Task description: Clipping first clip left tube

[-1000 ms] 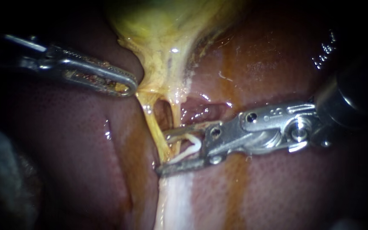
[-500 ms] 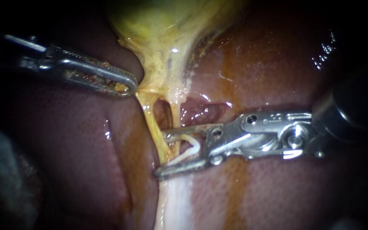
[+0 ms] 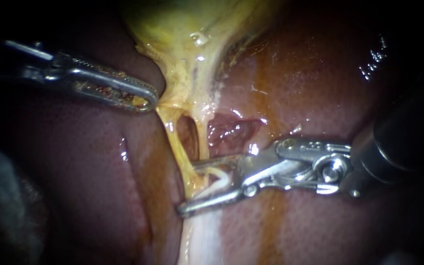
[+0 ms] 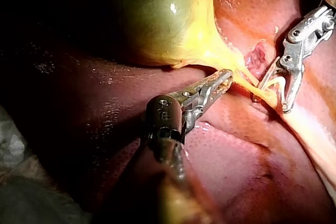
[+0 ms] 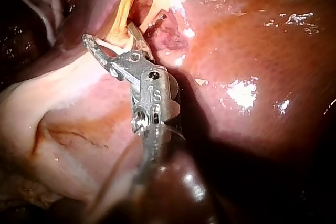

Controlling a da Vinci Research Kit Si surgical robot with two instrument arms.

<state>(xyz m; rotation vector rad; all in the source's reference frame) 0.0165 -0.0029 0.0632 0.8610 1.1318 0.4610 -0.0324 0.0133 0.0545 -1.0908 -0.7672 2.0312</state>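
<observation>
My left instrument [image 3: 144,99] comes in from the left, its jaws shut on yellow tissue at the neck of the gallbladder [image 3: 192,29] and holding it taut. Two thin yellow tubes run down from there: the left tube [image 3: 176,147] and the right tube [image 3: 202,140]. My right instrument [image 3: 188,187] reaches in from the right, jaws open and carrying a white clip [image 3: 220,177]. These jaws straddle the lower end of the left tube. The right wrist view shows the same open jaws [image 5: 109,36] with tissue between them. In the left wrist view, my left instrument's jaws [image 4: 223,80] pinch the yellow neck.
Dark red liver [image 3: 320,88] surrounds the site. A raw red patch [image 3: 226,130] lies just beyond the tubes. A pale whitish band of tissue [image 3: 202,235] runs under the right instrument's jaws toward the near edge. Grey cloth [image 4: 13,153] lies at the side.
My right instrument has slid a little down the tubes, away from the gallbladder, and its shaft has dropped lower. Its jaws stay open with the clip. The left instrument has held still.
</observation>
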